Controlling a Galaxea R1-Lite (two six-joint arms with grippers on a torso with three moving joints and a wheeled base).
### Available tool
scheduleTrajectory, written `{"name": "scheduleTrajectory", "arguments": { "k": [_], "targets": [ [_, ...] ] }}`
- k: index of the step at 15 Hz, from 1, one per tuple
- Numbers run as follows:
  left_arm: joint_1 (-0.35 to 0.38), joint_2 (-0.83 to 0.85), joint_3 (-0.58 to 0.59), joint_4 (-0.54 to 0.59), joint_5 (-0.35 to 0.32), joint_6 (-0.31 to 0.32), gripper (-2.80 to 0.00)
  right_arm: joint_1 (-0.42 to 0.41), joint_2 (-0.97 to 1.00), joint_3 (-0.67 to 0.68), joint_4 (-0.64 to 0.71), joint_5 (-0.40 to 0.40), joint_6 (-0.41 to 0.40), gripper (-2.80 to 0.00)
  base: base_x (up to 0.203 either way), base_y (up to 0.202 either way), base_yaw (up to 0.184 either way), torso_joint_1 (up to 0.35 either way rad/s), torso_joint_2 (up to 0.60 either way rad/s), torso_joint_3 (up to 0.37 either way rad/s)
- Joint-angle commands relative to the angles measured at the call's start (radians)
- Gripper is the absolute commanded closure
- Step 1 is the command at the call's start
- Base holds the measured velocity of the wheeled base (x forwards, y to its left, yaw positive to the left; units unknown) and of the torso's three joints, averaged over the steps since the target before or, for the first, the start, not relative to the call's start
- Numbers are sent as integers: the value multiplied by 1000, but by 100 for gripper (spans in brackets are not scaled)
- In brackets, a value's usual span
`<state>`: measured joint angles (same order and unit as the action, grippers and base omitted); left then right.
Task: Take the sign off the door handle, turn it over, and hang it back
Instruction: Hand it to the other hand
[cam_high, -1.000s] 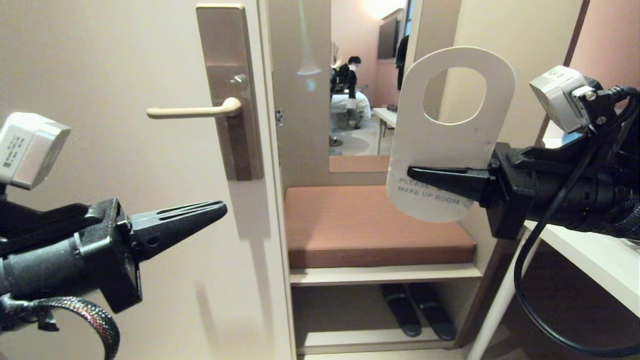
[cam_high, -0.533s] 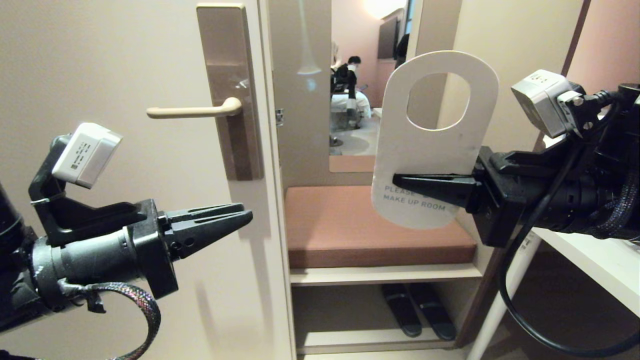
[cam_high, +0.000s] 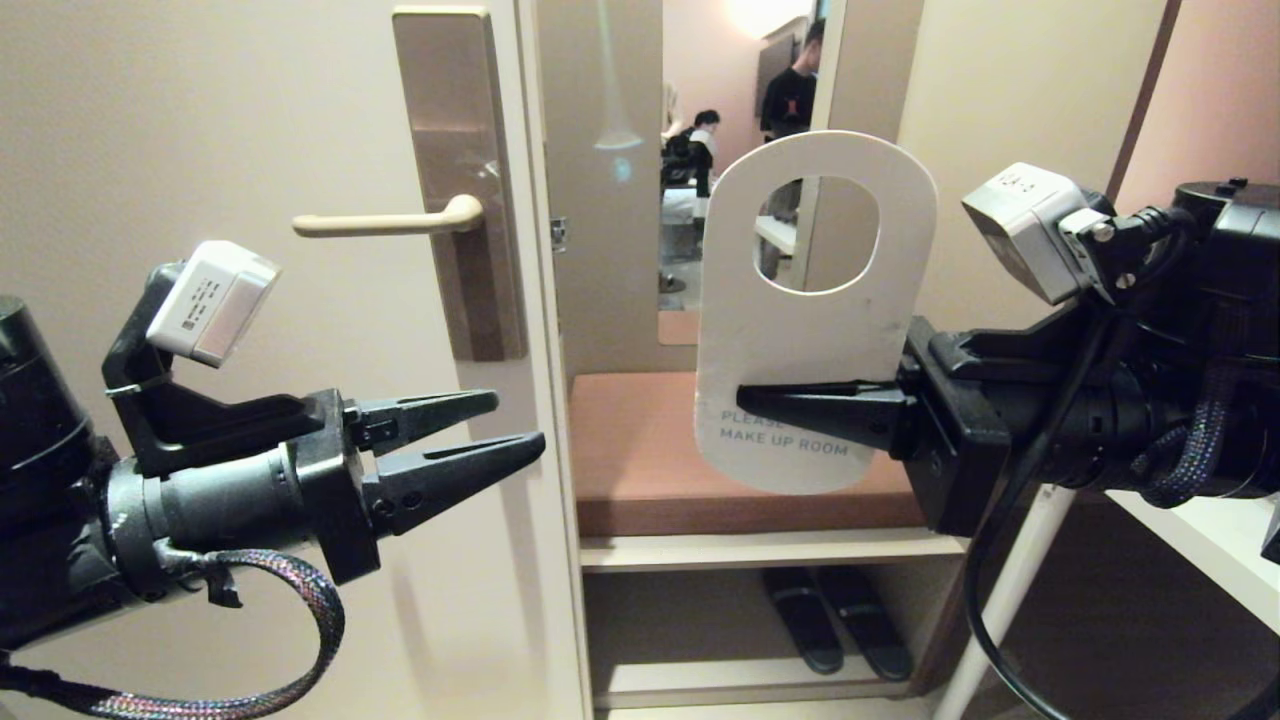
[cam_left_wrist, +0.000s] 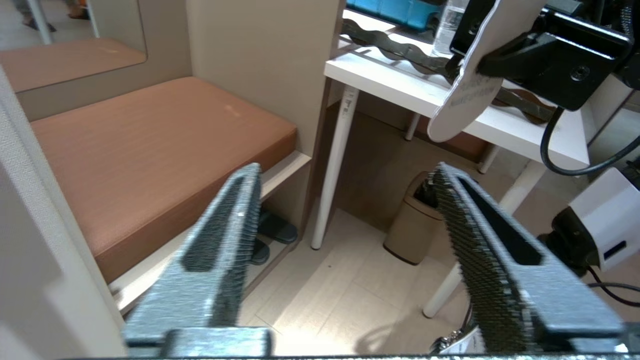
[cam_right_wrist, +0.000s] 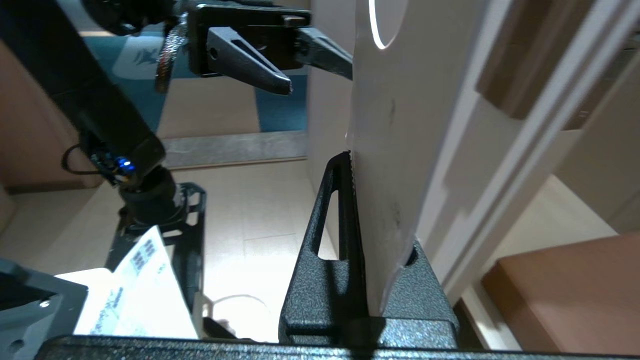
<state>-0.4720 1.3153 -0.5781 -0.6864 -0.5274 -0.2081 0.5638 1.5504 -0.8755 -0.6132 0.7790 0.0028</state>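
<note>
Right gripper (cam_high: 745, 397) clamped on sign (cam_high: 815, 320), white "make up room" face toward camera, upright, oval hole on top, right of door edge. Left gripper (cam_high: 515, 425) jaws apart, empty, left of sign, below door handle (cam_high: 385, 222). Handle bare.

My left end effector (cam_high: 510, 430) wears matt black plastic, its fingers (cam_left_wrist: 225, 240) ridged. The sign (cam_high: 815, 320) looks smooth, matt white card. The door handle (cam_high: 385, 222) gleams softly.

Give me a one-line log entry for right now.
sign: off door handle, upright, white face visible | right gripper: shut on sign | left gripper: open, empty, pointing toward sign
</note>
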Motion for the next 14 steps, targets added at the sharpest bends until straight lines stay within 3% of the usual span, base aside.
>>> {"name": "scheduleTrajectory", "arguments": {
  "k": [1,7,12,14],
  "targets": [
    [0,-1,4,-9,-38,7,-280,8,7,1,-3,36,0,0,0,0,0,0,0,0],
    [-21,23,7,-42,-48,40,-280,8,50,-8,-56,93,2,0,0,0,0,0,0,0],
    [-83,46,9,-54,-50,32,-280,16,106,-19,-196,106,121,0,0,0,0,0,0,0],
    [-88,58,10,-56,-111,31,-280,18,116,-20,-200,113,131,0,0,0,0,0,0,0]
  ]
}}
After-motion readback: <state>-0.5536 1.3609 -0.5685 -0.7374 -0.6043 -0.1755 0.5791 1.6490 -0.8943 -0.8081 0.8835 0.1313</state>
